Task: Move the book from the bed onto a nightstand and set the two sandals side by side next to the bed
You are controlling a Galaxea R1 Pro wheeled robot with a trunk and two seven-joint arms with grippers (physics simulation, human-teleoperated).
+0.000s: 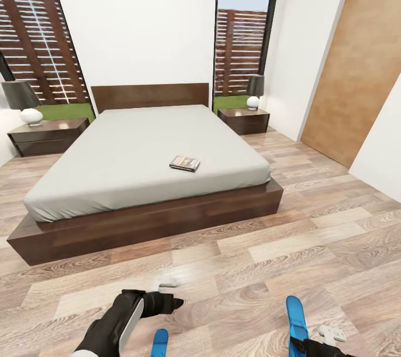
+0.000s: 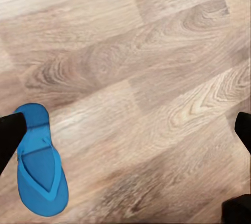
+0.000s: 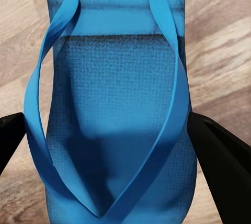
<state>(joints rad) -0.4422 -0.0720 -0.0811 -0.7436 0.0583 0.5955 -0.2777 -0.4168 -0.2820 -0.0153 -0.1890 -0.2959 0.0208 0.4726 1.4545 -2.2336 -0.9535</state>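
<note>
The book [image 1: 185,163] lies flat on the bed's [image 1: 139,151] grey mattress, near its foot on the right side. A dark nightstand [image 1: 47,137] stands left of the headboard and a second nightstand [image 1: 244,120] stands to its right. One blue sandal [image 1: 160,342] [image 2: 39,161] rests on the floor beside a finger of my left gripper [image 1: 170,294] [image 2: 128,130], which is open over bare planks. My right gripper [image 1: 314,340] [image 3: 112,130] is shut on the other sandal [image 1: 296,318] [image 3: 112,103], its black fingers [image 3: 219,156] against the sole's two sides.
Each nightstand carries a lamp [image 1: 25,102] [image 1: 254,91]. Tall windows flank the white wall behind the bed. A wooden door panel [image 1: 356,67] stands on the right. Wood floor [image 1: 312,223] runs between me and the bed's dark frame [image 1: 150,220].
</note>
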